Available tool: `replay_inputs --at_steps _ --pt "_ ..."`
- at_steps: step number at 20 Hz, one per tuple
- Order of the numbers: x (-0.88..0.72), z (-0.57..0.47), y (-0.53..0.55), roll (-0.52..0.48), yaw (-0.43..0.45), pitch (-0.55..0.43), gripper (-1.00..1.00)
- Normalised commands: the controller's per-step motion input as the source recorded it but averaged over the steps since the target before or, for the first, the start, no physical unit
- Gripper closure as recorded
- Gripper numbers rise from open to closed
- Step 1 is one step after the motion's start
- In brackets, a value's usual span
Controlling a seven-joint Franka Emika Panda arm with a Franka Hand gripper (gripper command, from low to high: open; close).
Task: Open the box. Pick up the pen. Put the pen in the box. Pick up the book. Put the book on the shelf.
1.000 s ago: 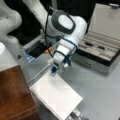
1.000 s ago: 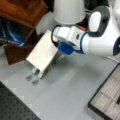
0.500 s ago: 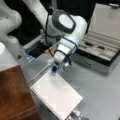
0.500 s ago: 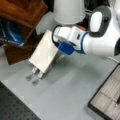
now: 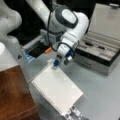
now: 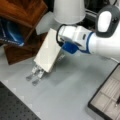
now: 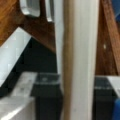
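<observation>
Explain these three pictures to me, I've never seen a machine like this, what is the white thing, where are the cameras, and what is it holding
The white thing is a robot arm; the gripper at its tip is its hand. Two pictures come from cameras set off the arm. The third comes from a camera on the wrist, looking along what it holds. The gripper is clamped on one edge of the white book, lifted and tilted above the grey table in both front views; its lower end is near a small metal stand. In the wrist view the book is the pale band down the middle. The brown wooden shelf stands beside it. The box lies open behind, and a dark pen seems to lie in it. A black tray with an orange piece sits behind the arm.
</observation>
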Motion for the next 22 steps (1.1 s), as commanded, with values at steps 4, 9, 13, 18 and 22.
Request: replay_inputs --at_steps 4,9,13,18,22 --pt "0.17 0.39 -0.01 -0.086 0.088 0.117 1.00" --pt "0.18 0.43 -0.03 -0.076 0.073 0.141 1.00" --pt "0.11 0.47 -0.01 -0.066 0.025 0.152 1.00" --pt "0.03 0.42 0.05 0.006 -0.101 0.154 1.00" --pt "-0.01 0.43 0.10 0.077 -0.225 0.146 1.00"
